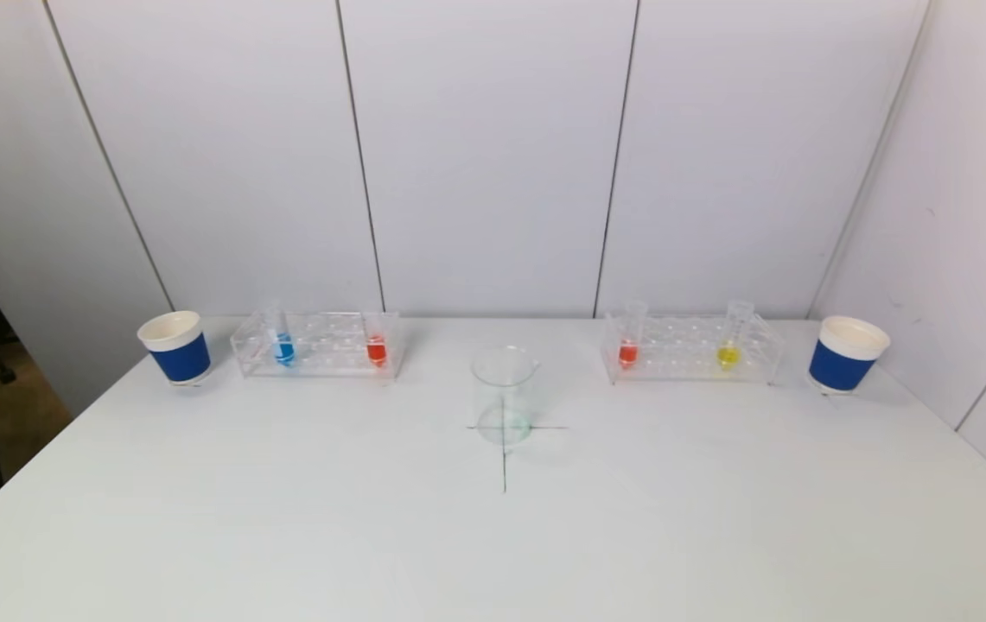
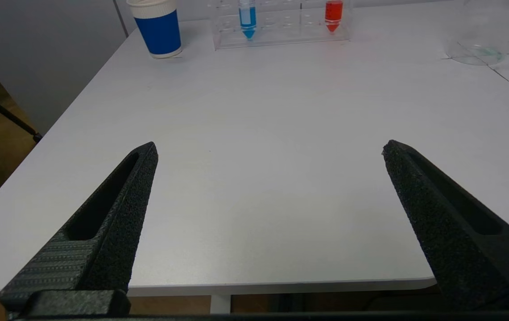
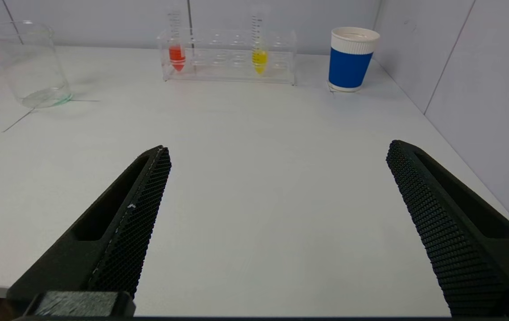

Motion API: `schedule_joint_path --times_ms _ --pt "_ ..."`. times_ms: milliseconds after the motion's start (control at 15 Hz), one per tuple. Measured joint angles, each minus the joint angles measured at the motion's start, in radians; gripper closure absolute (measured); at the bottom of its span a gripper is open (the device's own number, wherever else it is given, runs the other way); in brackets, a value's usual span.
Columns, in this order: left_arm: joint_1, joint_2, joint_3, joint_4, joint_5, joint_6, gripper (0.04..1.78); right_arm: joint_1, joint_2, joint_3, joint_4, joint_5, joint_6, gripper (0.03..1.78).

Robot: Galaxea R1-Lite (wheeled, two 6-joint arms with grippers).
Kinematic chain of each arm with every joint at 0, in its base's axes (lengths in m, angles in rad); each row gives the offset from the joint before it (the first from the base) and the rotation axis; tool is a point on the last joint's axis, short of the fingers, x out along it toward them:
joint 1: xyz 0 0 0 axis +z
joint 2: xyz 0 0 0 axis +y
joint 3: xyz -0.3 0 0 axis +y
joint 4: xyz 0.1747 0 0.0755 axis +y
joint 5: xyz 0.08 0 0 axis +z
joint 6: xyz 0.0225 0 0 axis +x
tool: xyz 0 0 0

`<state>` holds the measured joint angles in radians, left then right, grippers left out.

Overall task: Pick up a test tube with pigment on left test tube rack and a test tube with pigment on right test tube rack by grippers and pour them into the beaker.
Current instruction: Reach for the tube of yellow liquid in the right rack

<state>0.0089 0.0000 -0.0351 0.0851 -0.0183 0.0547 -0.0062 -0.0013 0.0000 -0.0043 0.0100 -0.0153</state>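
Beaker dead centre on table, sitting on cross mark. Left rack at 10 o'clock from it: blue tube, red tube. Right rack at 2 o'clock: red tube, yellow tube. Left gripper spread wide, holding nothing, at near table edge. Right gripper likewise gaping, nothing held.

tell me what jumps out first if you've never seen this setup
The coloured tubes: a blue tube and a red tube in the left rack, a red one and a yellow tube in the right rack. Between the racks a clear beaker stands on a drawn cross, and a blue cup flanks each end.
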Motion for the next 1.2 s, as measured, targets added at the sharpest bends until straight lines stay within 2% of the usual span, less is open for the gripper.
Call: schedule_joint_path --times_ms 1200 --pt "0.000 0.000 0.000 0.000 0.000 0.000 0.06 0.000 0.000 0.000 0.000 0.000 -0.001 0.05"
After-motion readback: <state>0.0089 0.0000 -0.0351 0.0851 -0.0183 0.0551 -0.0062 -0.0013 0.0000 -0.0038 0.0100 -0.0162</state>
